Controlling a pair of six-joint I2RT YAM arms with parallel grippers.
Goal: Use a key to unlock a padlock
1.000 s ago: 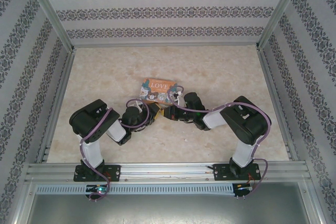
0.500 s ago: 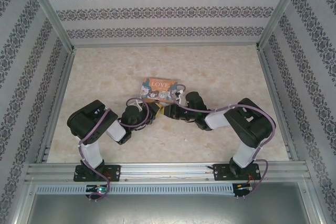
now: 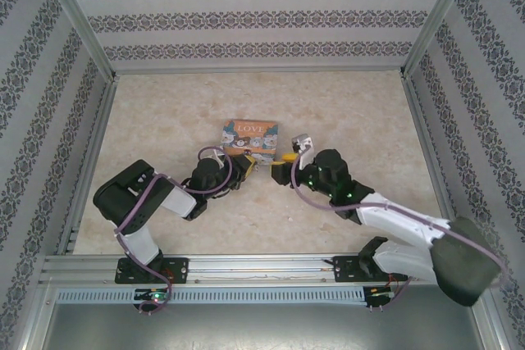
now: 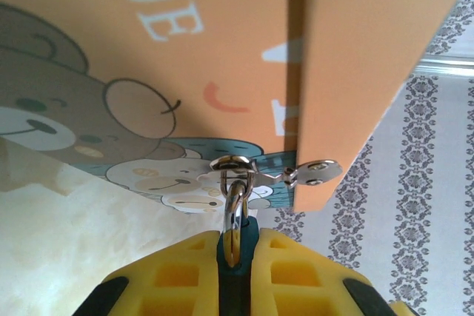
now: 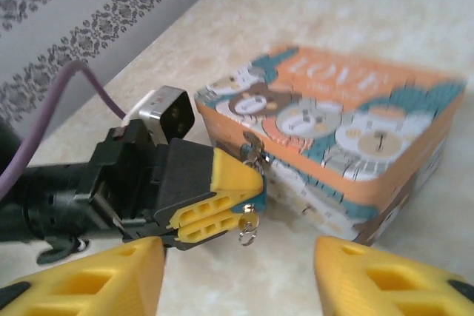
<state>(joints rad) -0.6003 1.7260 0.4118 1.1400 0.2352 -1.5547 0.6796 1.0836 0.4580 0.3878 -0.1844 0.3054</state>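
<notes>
Ok, left claw is clamped on the padlock, at the front of the LOVE tin on the table. The shackle sits through the tin's hasp. The key and its ring dangle under the padlock. Right claw is wide open and empty, near but not touching.

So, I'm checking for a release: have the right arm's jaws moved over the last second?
Yes: the right arm's jaws backed off rightward, away from the colourful rectangular LOVE tin, which stayed put.
</notes>
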